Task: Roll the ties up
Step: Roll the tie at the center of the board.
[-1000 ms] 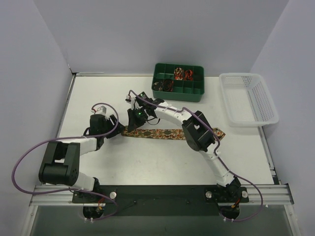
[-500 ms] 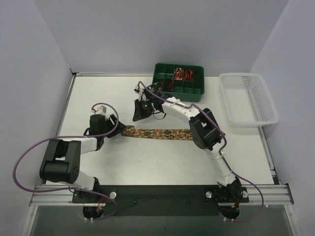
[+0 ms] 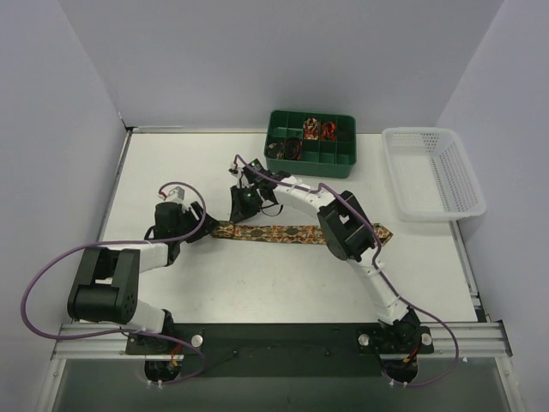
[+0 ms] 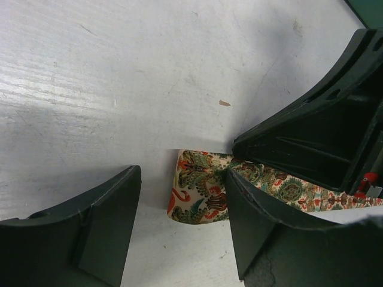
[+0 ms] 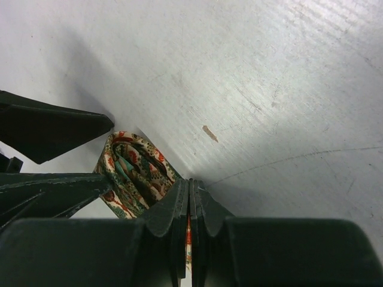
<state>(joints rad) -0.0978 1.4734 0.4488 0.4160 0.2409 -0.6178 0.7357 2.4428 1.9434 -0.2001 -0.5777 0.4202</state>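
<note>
top view, tie: the tie (image 3: 283,233) lies flat on the bench (image 3: 257,283), long axis running left to right, with a short stretch toward its right end passing under the right arm.
top view, grippers: both are crowded at the tie's left end. The left gripper (image 3: 199,230) sits just off that end and the right gripper (image 3: 241,209) sits just behind it, on the far side.
left wrist view, left gripper: it's wide apart and holding nothing. The tie's end (image 4: 200,194) sits right in the gap between its fingers, down on the bench.
left wrist view, direction: from here the strip runs off to the right, under the other gripper's black body.
right wrist view, right gripper: it's pressed together (image 5: 189,197), and a sliver of red fabric shows in the seam, so I'd say it's pinching the tie.
right wrist view, tie end: the end (image 5: 134,170) looks folded over once or twice, so a small start of a coil, just left of the closed fingers.
what matters next: my guess is the roll has to travel rightward along the strip. The left gripper is already lined up on the end, so it's the nearer one for that.
</note>
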